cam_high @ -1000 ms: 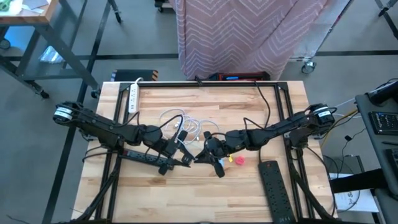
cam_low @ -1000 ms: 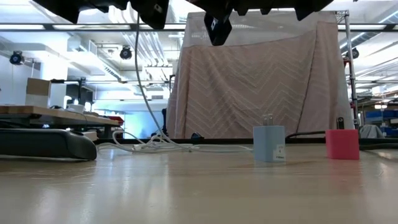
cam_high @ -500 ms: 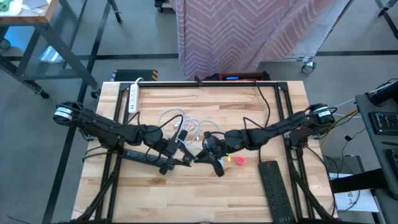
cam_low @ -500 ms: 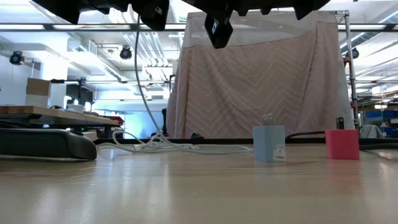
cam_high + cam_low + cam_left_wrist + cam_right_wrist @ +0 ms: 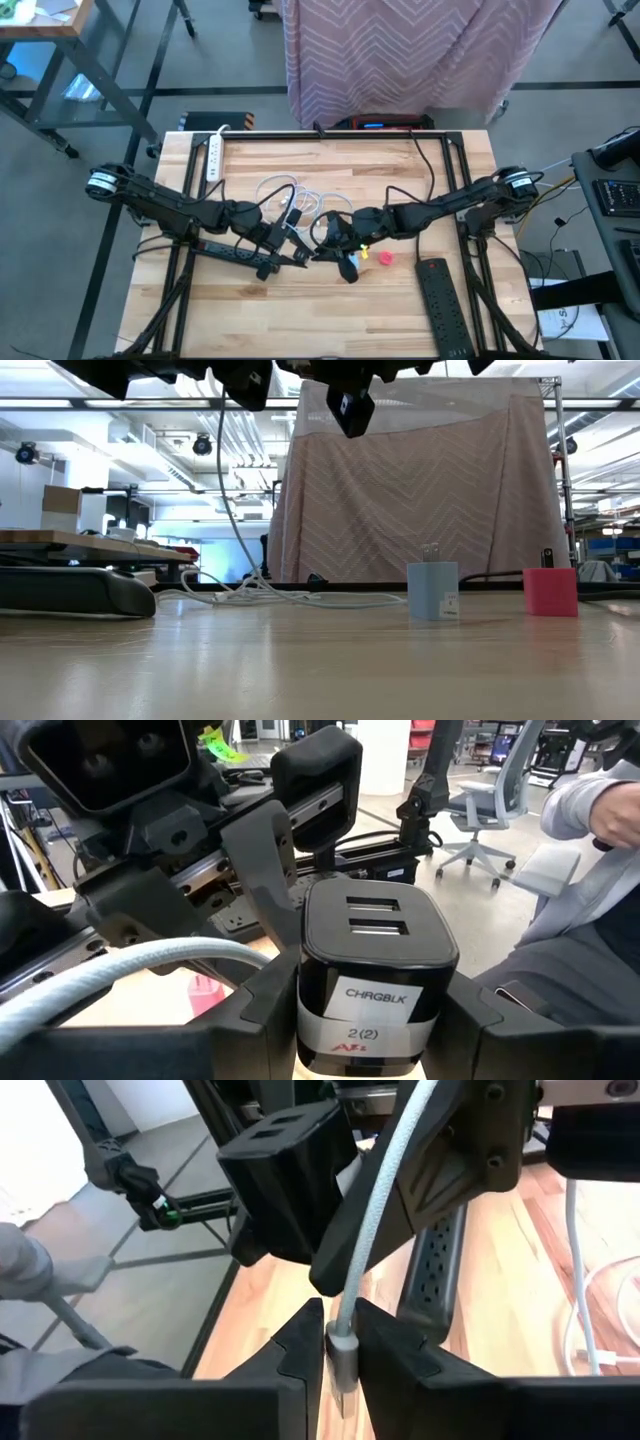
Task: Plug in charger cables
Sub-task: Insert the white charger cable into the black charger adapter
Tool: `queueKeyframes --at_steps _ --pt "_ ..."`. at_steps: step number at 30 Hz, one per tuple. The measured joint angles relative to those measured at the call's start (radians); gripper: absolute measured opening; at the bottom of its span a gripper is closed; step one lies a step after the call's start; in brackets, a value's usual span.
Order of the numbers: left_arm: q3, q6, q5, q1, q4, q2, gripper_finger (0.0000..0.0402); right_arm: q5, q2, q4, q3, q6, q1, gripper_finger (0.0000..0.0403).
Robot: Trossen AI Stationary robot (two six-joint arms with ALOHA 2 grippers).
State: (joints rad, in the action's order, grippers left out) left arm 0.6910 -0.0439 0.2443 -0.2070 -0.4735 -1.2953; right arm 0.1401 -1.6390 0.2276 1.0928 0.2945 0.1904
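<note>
My left gripper [image 5: 300, 257] is shut on a black charger block [image 5: 378, 960] labelled CHRGBLK, held above the table's middle. My right gripper [image 5: 326, 247] faces it closely, shut on a white charger cable [image 5: 377, 1210] near its end connector. That connector sits a short way from the block [image 5: 290, 1175]. More white cords [image 5: 298, 198] lie coiled on the table behind the grippers. A light blue plug block [image 5: 433, 592] and a red-pink one [image 5: 550, 592] stand upright on the table near the right gripper. My left gripper pinches the black block by two opposite sides [image 5: 305, 1005] between its two fingers [image 5: 262, 1010]. The slotted face points away from the wrist, toward the right gripper. The block is lifted clear of the table. My right gripper pinches the white cable's metal-grey connector end [image 5: 342, 1363] between its two fingers [image 5: 300, 1348]. The fingers lie across the cord. The cord runs on from the fingers past the left gripper, and the connector is clear of the table.
A black power strip [image 5: 232, 250] lies under the left arm, another black strip [image 5: 445, 305] at the near right, and a white strip [image 5: 213, 158] at the far left. A black cord [image 5: 428, 165] crosses the far right. Bare wood lies along the near edge.
My right gripper has shifted a little toward the table's left with the cable end, closer to the black block in my left gripper. The light blue plug block now shows beside it in the high view.
</note>
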Motion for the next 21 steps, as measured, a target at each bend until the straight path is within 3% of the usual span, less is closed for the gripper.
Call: queueKeyframes --at_steps 13,18,21 --pt "0.000 0.000 0.001 -0.001 0.011 0.000 0.0134 -0.009 0.000 -0.002 0.000 0.072 -0.026 0.0014" --pt "0.000 0.000 0.028 -0.001 0.012 0.000 0.0134 -0.061 0.047 0.016 0.000 -0.045 -0.034 0.0011" --pt "0.000 -0.008 0.035 -0.002 0.020 0.000 0.0134 -0.042 0.076 0.132 0.000 -0.146 -0.036 0.0010"
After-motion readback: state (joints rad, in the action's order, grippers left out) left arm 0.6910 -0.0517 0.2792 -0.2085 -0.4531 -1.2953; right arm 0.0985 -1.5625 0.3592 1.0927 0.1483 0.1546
